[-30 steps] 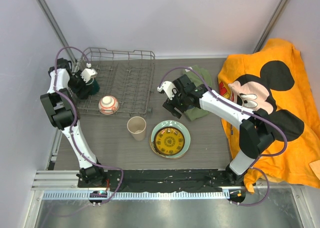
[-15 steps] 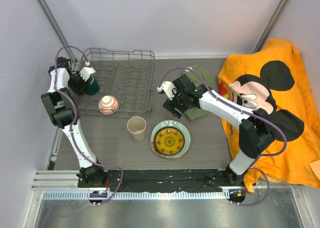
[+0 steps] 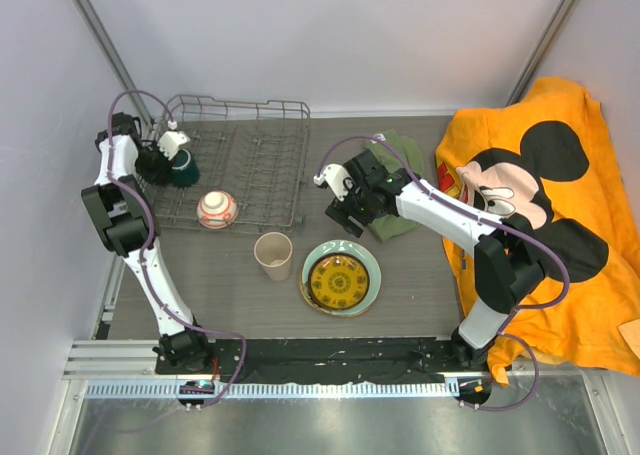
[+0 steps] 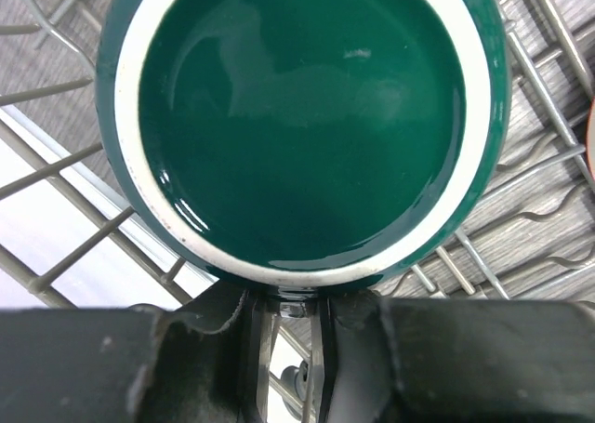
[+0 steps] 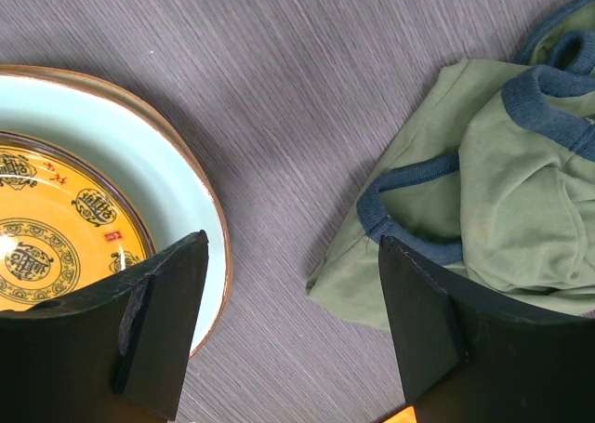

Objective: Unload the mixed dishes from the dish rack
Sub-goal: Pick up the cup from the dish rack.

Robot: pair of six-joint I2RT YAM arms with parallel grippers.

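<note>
Mug [image 4: 299, 116] sides hidden, left end effector [image 4: 288, 304] grip unclear

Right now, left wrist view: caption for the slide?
Top-down: dark green mug upside down in the dish rack, left gripper at its side.

Lighting: bright, even, diffuse from overhead; shadows soft on the grey surface [image 3: 230, 275]. Glare: pale reflections on the dark green mug's base. Wrist-view foregrounds dark, slightly soft.

**Grey table, 5 things on it**

The grey wood-grain table [image 3: 230, 295] bears the dish rack [image 3: 262, 165] at far left, the beige cup [image 3: 273, 254] upright just before it, and the pale green plate [image 3: 368, 265] right of the cup. An olive-green garment [image 3: 392, 227] lies behind the plate, and an orange blanket [image 3: 570, 185] covers the right side.
</note>
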